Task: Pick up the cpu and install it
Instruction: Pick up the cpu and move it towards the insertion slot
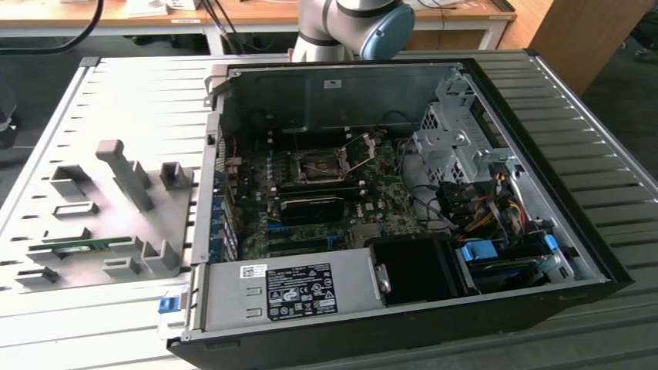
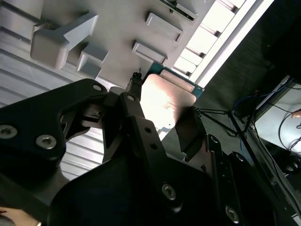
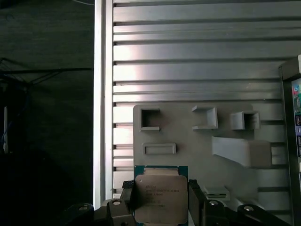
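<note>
Faintly printed cpu (image 3: pixel 159 200) in hand (image 3: pixel 161 189)

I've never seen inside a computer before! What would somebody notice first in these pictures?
First comes the big open computer case lying on the slatted metal table in the exterior view, with its green motherboard and wires laid bare. Next, in both wrist views, the shiny square cpu sits pinched in the black gripper, with a grey holder plate behind it.
</note>
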Controlling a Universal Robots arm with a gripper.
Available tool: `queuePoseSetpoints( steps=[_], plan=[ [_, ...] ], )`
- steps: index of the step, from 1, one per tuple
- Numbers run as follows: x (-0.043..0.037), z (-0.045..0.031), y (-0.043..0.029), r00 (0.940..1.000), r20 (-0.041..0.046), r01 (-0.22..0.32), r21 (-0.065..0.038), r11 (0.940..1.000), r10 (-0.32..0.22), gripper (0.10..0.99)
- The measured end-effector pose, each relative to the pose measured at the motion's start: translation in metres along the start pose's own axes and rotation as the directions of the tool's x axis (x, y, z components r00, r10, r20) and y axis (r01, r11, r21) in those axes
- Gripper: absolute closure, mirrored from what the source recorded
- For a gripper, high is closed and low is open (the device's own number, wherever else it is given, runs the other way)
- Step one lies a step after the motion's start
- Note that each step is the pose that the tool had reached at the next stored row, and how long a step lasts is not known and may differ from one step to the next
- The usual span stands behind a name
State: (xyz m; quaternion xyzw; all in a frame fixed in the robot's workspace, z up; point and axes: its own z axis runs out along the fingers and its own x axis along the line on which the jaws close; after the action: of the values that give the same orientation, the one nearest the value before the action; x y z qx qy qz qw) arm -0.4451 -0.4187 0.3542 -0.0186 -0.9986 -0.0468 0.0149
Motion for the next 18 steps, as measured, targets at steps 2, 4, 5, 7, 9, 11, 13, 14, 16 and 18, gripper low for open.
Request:
queuePoseSetpoints(
  steps=[2,4,5,7,9,11,13,14,16,18],
  plan=[
    [0.0001,-0.0046,0.0004,1.0000,0.0000,-0.001,0.000,1.0000,0.001,0.545],
    [0.0003,-0.0091,0.0009,1.0000,0.0002,-0.002,0.000,1.0000,0.002,0.545],
    [0.0003,-0.0112,0.0011,1.0000,0.0004,-0.003,0.000,1.0000,0.003,0.545],
    [0.0005,-0.0150,0.0014,1.0000,0.0003,-0.004,0.000,1.0000,0.004,0.545],
    [0.0006,-0.0193,0.0019,1.0000,0.0005,-0.006,0.000,1.0000,0.006,0.545],
    [0.0007,-0.0232,0.0023,1.0000,0.0007,-0.007,0.000,1.0000,0.007,0.545],
    [0.0009,-0.0273,0.0027,1.0000,0.0008,-0.009,0.000,1.0000,0.009,0.545],
    [0.0009,-0.0292,0.0028,1.0000,0.0009,-0.009,0.000,1.0000,0.009,0.545],
    [0.0010,-0.0332,0.0032,0.9999,0.0010,-0.011,0.000,0.9999,0.011,0.545],
    [0.0012,-0.0369,0.0036,0.9999,0.0012,-0.012,0.000,0.9999,0.012,0.545]
  ],
)
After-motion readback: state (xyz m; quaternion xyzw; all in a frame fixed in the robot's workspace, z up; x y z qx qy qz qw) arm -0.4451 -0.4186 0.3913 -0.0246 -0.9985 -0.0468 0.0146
